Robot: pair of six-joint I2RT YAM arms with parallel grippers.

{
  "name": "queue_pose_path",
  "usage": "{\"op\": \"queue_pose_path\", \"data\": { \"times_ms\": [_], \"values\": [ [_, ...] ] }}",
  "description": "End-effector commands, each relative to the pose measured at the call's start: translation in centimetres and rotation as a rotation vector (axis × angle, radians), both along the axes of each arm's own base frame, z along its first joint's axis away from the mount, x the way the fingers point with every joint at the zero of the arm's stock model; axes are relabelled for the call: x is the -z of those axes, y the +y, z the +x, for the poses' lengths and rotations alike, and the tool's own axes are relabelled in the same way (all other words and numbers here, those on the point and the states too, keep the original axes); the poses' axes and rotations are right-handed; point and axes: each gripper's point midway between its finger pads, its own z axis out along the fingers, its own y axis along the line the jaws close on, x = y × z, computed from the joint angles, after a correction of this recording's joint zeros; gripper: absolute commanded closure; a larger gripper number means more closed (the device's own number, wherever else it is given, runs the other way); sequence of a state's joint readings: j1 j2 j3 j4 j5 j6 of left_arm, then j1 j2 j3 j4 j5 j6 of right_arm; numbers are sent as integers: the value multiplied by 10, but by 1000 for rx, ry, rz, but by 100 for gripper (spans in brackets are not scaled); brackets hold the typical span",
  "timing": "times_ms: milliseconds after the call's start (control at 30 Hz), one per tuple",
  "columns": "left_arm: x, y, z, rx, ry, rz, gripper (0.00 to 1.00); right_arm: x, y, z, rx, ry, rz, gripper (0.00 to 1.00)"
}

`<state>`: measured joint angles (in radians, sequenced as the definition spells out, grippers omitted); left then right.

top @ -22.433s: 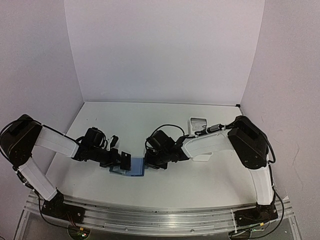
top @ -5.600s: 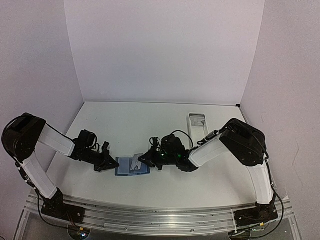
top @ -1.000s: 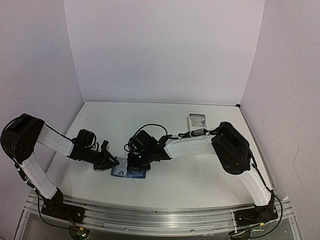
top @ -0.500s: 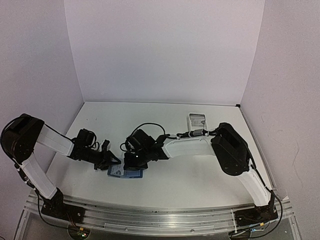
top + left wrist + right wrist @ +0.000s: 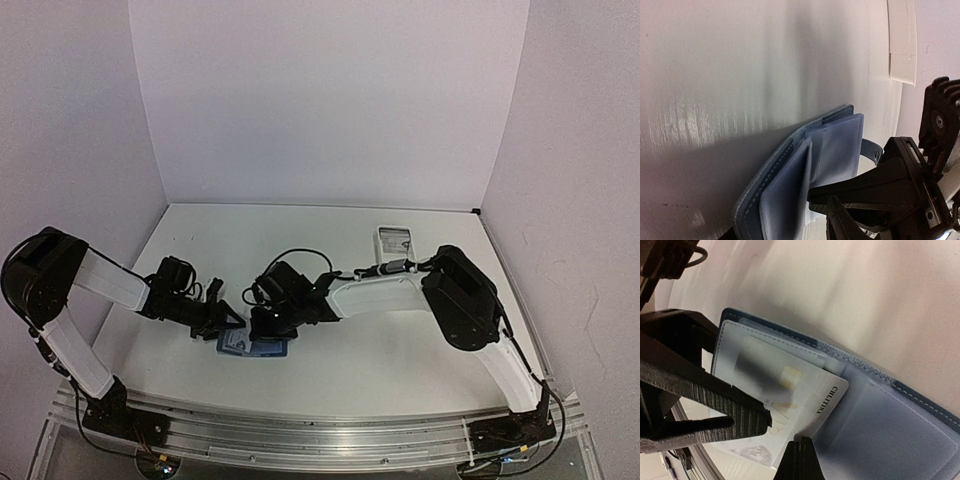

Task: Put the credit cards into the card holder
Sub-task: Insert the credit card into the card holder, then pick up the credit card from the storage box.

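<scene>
The blue card holder (image 5: 252, 348) lies open near the table's front, left of centre; it also shows in the left wrist view (image 5: 785, 165) and the right wrist view (image 5: 900, 430). A white credit card (image 5: 805, 385) sits partly inside a clear pocket on the holder's left half, with one corner sticking out. My right gripper (image 5: 263, 328) (image 5: 800, 442) is shut on that card's outer edge. My left gripper (image 5: 228, 322) (image 5: 810, 187) is partly open at the holder's left flap; its ridged fingers (image 5: 700, 385) lie over the pocket.
A long white tray (image 5: 395, 243) stands at the back right with something printed in it; its end shows in the left wrist view (image 5: 902, 40). The two grippers are almost touching over the holder. White walls enclose the table on three sides.
Over the last second the right gripper and the card holder shifted slightly left. The card is deeper over the left pocket than 5.6 s ago. The left gripper has stayed on the flap.
</scene>
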<state>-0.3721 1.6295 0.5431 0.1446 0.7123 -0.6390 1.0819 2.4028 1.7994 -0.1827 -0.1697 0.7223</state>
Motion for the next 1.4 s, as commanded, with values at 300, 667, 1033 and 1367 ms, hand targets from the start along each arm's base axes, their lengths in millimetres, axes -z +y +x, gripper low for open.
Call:
{"op": "queue_pose_path", "data": {
  "times_ms": [300, 667, 1033, 1367],
  "values": [
    [-2, 12, 15, 118, -126, 167, 43, -186, -65, 93, 95, -311, 197, 85],
    [-23, 25, 37, 201, -277, 330, 0, -197, -256, 229, 310, -548, -298, 36],
    [-33, -5, 23, 377, -326, 491, 0, -195, -359, 313, 30, -809, -771, 12],
    [-2, -16, -21, 440, -157, 551, 0, -133, -347, 299, -504, -866, -830, 10]
  ]
}}
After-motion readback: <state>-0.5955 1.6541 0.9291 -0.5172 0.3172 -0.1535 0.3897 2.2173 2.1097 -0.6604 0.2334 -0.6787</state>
